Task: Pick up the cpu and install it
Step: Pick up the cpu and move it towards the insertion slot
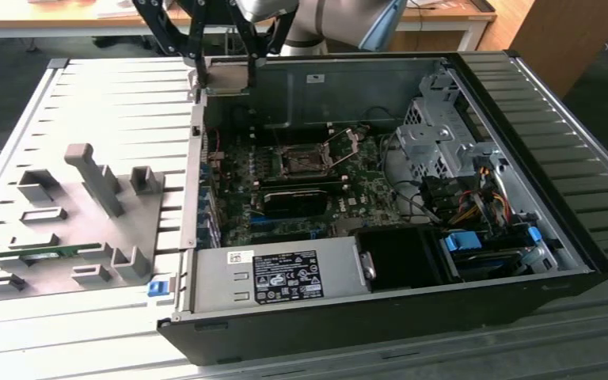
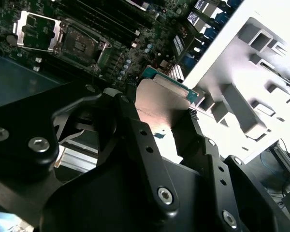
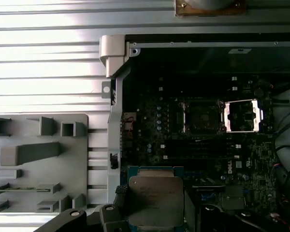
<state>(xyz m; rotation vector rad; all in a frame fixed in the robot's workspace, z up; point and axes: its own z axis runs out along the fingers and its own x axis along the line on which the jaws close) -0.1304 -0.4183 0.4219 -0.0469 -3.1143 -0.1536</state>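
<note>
The cpu (image 1: pixel 230 79) is a flat square chip with a silver-grey top and a greenish rim. My gripper (image 1: pixel 224 70) is shut on it, its black fingers (image 2: pixel 130 125) pressing on two opposite edges. The cpu (image 2: pixel 159 96) hangs in the air over the open computer case's wall, at the corner by the exterior view's top left. The dark socket (image 1: pixel 304 162) lies on the motherboard with its hinged metal frame (image 1: pixel 344 142) swung open. In the first wrist view the cpu (image 3: pixel 154 191) is well apart from the socket (image 3: pixel 203 116) and the frame (image 3: pixel 241 116).
A grey fixture plate (image 1: pixel 72 229) with upright blocks lies beside the case at the exterior view's left, with a green memory stick (image 1: pixel 40 255) in it. Inside the case are a power supply (image 1: pixel 283 277), a drive cage (image 1: pixel 442 134) and loose cables (image 1: pixel 473 206).
</note>
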